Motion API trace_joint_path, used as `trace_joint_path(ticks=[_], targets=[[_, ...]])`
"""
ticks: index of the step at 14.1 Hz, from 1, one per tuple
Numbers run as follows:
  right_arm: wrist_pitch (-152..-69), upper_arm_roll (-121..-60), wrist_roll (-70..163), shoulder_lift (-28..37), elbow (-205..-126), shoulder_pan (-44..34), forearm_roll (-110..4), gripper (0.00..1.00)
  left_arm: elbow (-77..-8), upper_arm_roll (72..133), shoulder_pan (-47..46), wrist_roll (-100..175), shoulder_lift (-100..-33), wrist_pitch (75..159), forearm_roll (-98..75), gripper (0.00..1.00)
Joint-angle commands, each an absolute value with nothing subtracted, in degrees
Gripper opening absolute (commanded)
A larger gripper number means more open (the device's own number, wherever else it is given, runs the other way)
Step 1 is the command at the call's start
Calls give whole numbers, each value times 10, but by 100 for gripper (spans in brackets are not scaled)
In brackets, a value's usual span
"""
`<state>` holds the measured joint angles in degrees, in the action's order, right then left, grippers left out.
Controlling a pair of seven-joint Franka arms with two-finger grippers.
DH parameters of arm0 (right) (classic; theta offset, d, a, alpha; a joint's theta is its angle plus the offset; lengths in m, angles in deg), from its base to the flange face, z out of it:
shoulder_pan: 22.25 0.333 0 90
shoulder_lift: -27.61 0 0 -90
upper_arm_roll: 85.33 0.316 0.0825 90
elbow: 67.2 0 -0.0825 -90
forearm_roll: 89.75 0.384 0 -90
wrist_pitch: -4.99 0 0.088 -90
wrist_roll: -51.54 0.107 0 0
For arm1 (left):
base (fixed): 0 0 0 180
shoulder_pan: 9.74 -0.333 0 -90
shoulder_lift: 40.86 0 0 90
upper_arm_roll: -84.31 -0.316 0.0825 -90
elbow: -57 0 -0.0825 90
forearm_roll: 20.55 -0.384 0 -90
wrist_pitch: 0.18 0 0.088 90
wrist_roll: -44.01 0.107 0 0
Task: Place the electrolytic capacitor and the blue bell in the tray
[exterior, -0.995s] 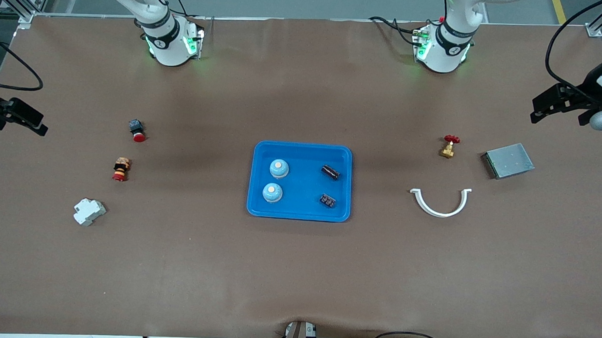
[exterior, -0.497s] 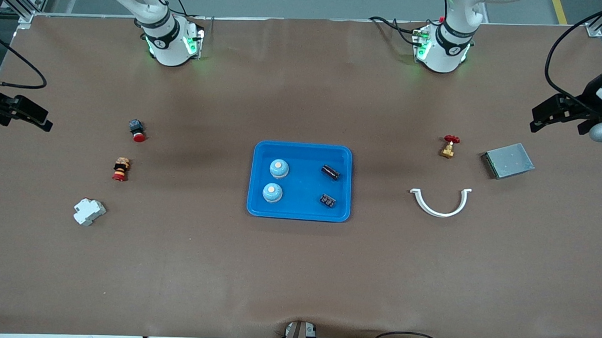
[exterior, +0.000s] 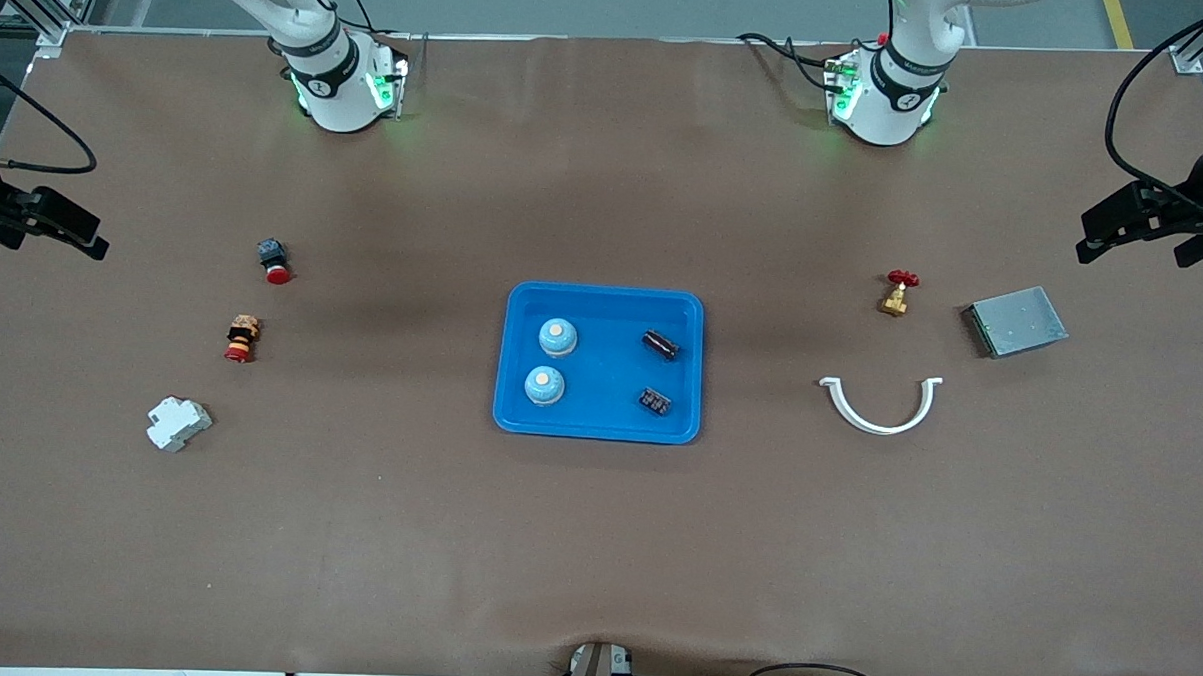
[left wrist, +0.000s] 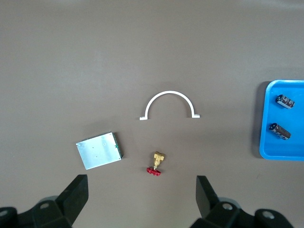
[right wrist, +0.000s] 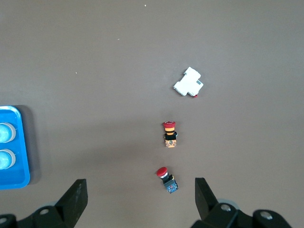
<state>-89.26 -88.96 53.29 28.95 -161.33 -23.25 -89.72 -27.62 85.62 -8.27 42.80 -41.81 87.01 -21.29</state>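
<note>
1. Brown paper covers the worktop [exterior: 595, 538] from edge to edge; a grey floor shows past the edge where the two arm bases stand.
2. The blue tray [exterior: 598, 426] lies at the worktop's middle, holding two blue bells [exterior: 557, 337] toward the right arm's end and two dark electrolytic capacitors [exterior: 660, 344] toward the left arm's end.
3. The left gripper [left wrist: 142, 190] hangs above the left arm's end edge of the worktop, jaws spread wide and empty.
4. The right gripper [right wrist: 141, 191] hangs above the right arm's end edge, likewise spread wide with nothing between its fingers.
5. Toward the left arm's end lie a grey metal box [exterior: 1017, 322], a white curved bracket [exterior: 881, 408] and a brass valve with a red handle [exterior: 897, 292].
6. Toward the right arm's end lie a white breaker block [exterior: 177, 423] and two red-capped push buttons [exterior: 242, 337], all apart from one another.
</note>
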Motion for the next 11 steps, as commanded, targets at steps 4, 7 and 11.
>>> trace_joint_path(ticks=[4, 7, 11], targets=[[-883, -889, 532, 287, -1602, -232, -898, 100, -267, 854, -82, 429, -420, 865, -213, 100], [-883, -889, 529, 287, -1600, -232, -898, 100, -268, 854, -82, 429, -420, 864, -213, 100], [-884, -889, 531, 285, -1590, -236, -898, 100, -268, 855, -81, 430, -419, 861, -214, 100]])
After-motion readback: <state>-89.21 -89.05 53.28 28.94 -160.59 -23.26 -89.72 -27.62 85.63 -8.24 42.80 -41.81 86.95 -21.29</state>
